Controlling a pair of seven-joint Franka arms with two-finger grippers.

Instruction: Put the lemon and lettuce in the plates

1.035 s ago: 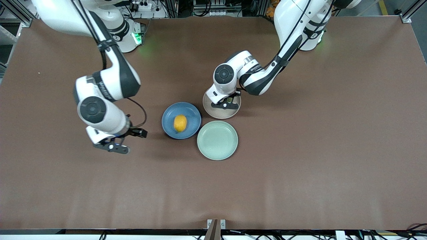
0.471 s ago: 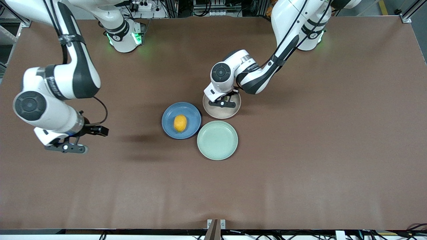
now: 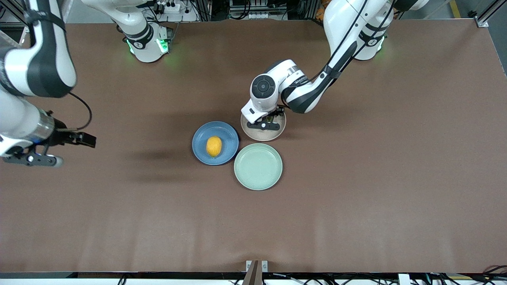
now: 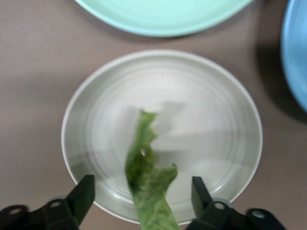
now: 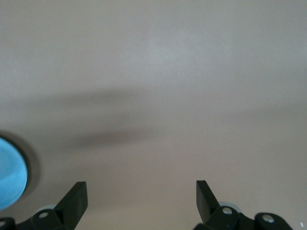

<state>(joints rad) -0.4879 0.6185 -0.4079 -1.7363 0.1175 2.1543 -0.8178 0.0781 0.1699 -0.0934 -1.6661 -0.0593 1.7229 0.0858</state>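
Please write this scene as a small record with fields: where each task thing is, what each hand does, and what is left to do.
lemon: lies in the blue plate
lettuce: between the open fingers of the left hand, over the beige plate; whether it rests on the plate cannot be told
mint plate: nearest to the front camera, beside both other plates, holds nothing
right hand: open, holds nothing, over bare table at the right arm's end
left to do: confirm the lettuce lies on the beige plate
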